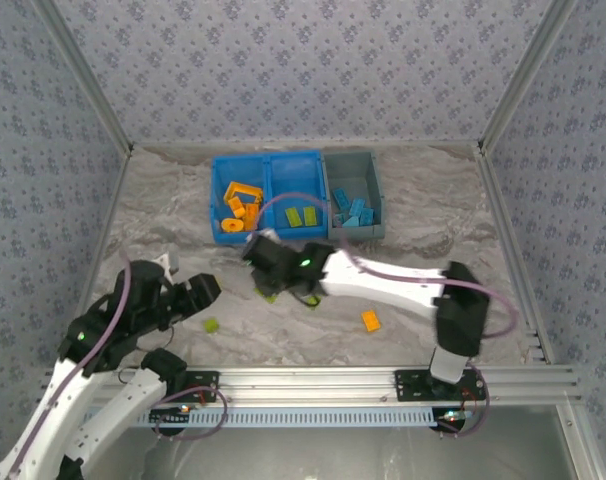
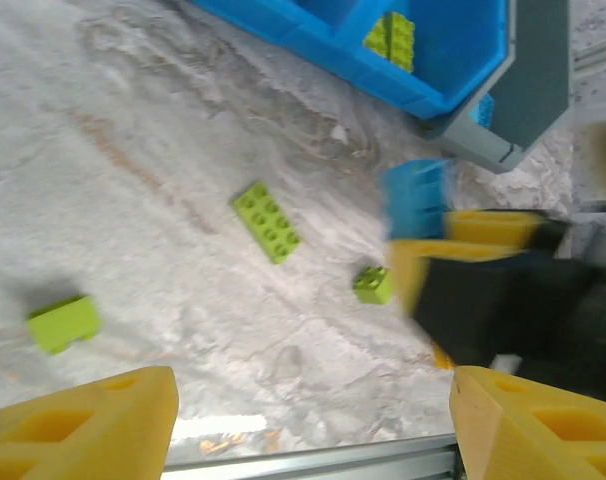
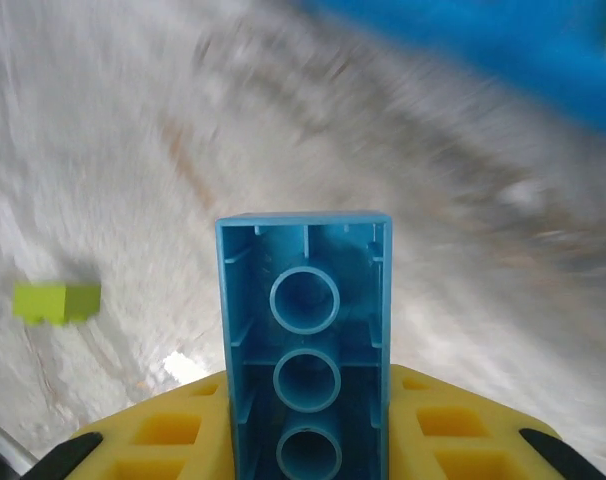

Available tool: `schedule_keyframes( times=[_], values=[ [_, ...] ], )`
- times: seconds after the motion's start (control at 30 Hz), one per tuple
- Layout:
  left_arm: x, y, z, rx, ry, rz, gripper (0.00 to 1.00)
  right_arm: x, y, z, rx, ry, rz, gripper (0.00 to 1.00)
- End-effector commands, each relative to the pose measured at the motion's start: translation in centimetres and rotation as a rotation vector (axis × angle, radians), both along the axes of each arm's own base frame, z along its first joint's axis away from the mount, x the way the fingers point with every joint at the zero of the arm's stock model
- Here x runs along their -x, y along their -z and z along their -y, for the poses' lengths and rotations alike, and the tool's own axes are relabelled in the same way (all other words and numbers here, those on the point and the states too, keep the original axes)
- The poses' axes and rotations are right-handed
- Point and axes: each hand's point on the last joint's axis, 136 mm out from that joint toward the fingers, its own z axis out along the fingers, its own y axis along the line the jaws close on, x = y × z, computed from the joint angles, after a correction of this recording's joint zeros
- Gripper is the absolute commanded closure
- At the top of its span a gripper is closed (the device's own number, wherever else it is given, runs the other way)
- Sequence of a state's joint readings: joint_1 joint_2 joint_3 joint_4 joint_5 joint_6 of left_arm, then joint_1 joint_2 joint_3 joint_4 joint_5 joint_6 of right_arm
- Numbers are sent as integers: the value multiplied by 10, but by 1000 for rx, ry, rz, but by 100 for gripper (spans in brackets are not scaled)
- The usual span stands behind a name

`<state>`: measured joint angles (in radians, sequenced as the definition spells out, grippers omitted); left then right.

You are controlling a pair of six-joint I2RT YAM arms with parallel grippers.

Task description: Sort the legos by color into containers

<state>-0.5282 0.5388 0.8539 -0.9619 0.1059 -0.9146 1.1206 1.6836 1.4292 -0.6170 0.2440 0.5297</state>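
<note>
One blue brick [image 3: 303, 340] clamped between yellow pads of right gripper [image 1: 270, 258], hollow underside toward wrist camera. Top view: gripper at centre frame, just below blue bin [image 1: 233, 238]. Step in hand, likely: carrying brick to grey bin [image 1: 358, 232], upper right of centre, where other blue bricks lie. Next move calls for lift above bin wall, shift right, then release. Left gripper [image 1: 201, 290] splayed wide, empty, lower left. Loose green pieces [image 2: 268, 222] and orange brick [image 1: 371, 320] unsorted on table [image 1: 433, 210].
</note>
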Motion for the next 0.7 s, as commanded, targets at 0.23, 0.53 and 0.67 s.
schedule_keyframes(
  times=[0.23, 0.53, 0.67],
  values=[
    [-72, -50, 118, 30, 231, 222, 25, -145, -2, 172, 94, 485, 9, 72],
    [-98, -65, 200, -5, 326, 332, 25, -252, 45, 207, 268, 612, -25, 72],
    [-102, -49, 214, -22, 322, 296, 25, -277, 66, 215, 293, 640, -64, 71]
  ],
)
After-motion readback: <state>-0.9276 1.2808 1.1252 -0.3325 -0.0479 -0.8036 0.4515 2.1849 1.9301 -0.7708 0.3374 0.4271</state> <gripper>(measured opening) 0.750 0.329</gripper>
